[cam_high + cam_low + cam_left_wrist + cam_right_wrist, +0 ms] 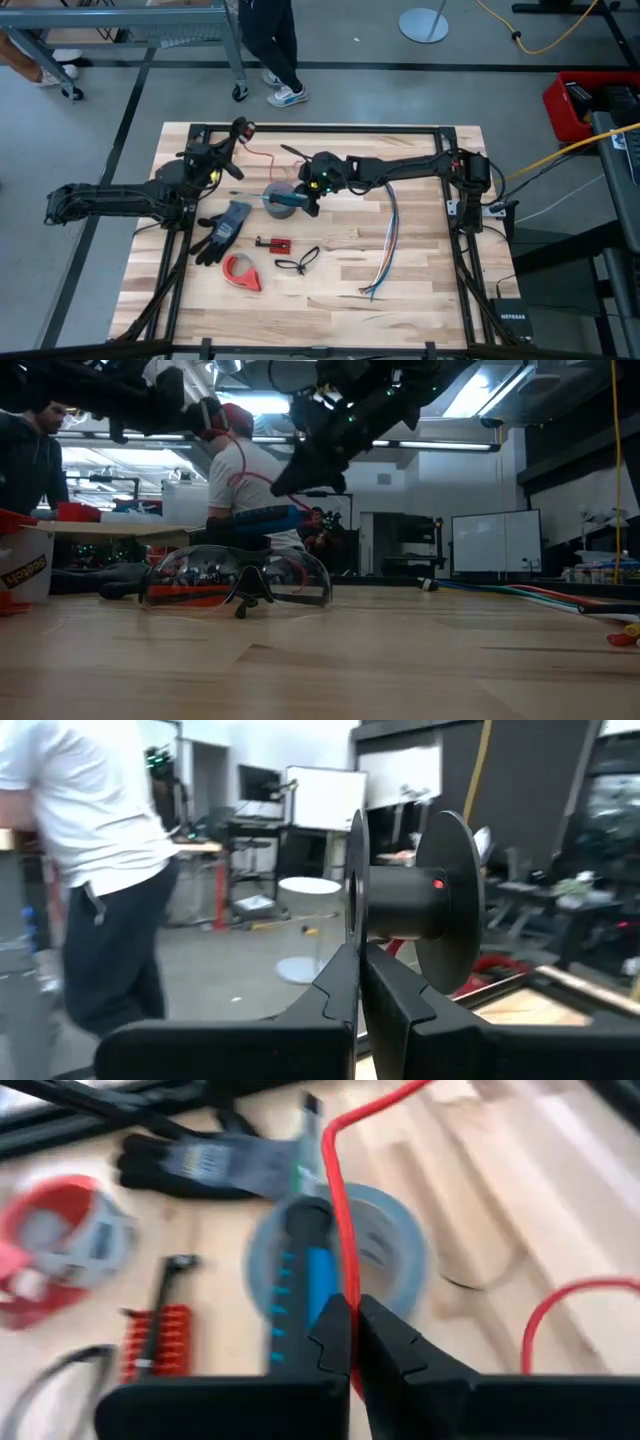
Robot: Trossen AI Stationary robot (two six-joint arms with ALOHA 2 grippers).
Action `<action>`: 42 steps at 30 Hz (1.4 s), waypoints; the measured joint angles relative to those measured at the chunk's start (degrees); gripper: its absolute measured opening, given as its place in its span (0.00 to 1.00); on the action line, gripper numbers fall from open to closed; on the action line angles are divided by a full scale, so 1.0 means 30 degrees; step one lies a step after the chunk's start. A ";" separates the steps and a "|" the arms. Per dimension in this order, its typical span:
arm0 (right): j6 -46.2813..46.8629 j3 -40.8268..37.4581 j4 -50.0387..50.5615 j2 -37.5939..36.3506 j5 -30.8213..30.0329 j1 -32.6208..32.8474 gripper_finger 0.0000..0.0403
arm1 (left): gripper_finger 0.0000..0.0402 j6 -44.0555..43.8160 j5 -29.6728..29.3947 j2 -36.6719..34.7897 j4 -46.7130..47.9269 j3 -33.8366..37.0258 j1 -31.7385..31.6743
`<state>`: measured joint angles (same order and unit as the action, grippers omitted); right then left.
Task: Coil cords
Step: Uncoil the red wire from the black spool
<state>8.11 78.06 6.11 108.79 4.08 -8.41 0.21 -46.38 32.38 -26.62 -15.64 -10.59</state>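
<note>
A thin red cord (262, 156) runs from a black two-disc spool (243, 129) at the far left of the table to my right gripper (308, 200). My left gripper (358, 952) is shut on the spool and holds it up above the table. My right gripper (355, 1308) is shut on the red cord above a grey tape roll (385, 1230), on which a blue-handled tool (315, 1275) lies. A second bend of the cord (560, 1305) hangs above the wood. In the low view both grippers hang high, the right one (305, 475) above the blue tool (265, 518). My left gripper pinches the rim of the spool's nearer disc (354, 915) between its two fingers. The spool is lifted clear, with its hub (400, 905) lying level. My right gripper pinches the red cord (343, 1285) between its two fingertips, from above, slanting down. The cord runs on from the fingers over the tape roll and curves away toward the spool, slack.
Dark gloves (225, 228), a red tape dispenser (242, 272), a red bit holder (275, 243) and a multicoloured wire bundle (388, 240) lie on the near half. Safety glasses (235, 575) rest there too. A person (270, 45) stands beyond the far edge.
</note>
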 joint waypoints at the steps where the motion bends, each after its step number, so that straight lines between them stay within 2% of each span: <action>1: -0.0119 0.0000 0.0210 0.0000 -0.0349 -0.0092 0.02 | 0.00 -0.0017 0.0303 0.0000 -0.0114 0.0000 0.0007; 14: -0.0896 0.0000 0.2599 0.0000 -0.4277 -0.1801 0.02 | 0.00 -0.1174 0.3257 0.0000 0.0016 0.0000 0.0036; 21: -0.0907 0.0000 0.2623 0.0000 -0.4532 -0.2785 0.03 | 0.00 -0.2672 0.5231 -0.0007 0.0713 0.0000 0.0036; 25: -0.0877 0.0000 0.2609 0.0000 -0.4525 -0.3244 0.03 | 0.00 -0.3128 0.5612 -0.0006 0.1480 0.0001 0.0038; 29: -0.0856 0.0000 0.2522 0.0000 -0.4525 -0.3255 0.12 | 0.00 -0.3155 0.5612 0.0000 0.1831 0.0007 0.0036; 36: -0.0871 0.0000 0.2759 0.0000 -0.4518 -0.3197 0.38 | 0.00 -0.2908 0.5612 -0.0007 0.1789 0.0001 0.0036; 39: -0.0863 0.0000 0.3770 0.0000 -0.4532 -0.3207 0.50 | 0.00 -0.2679 0.5612 -0.0007 0.1961 0.0000 0.0036; 42: -0.0774 0.0000 0.5539 0.0000 -0.4532 -0.3211 0.58 | 0.00 -0.2499 0.5612 -0.0007 0.2368 0.0007 0.0036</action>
<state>5.79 78.06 22.73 108.79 -9.52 -18.04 -7.29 -29.54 32.36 -19.52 -15.62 -10.48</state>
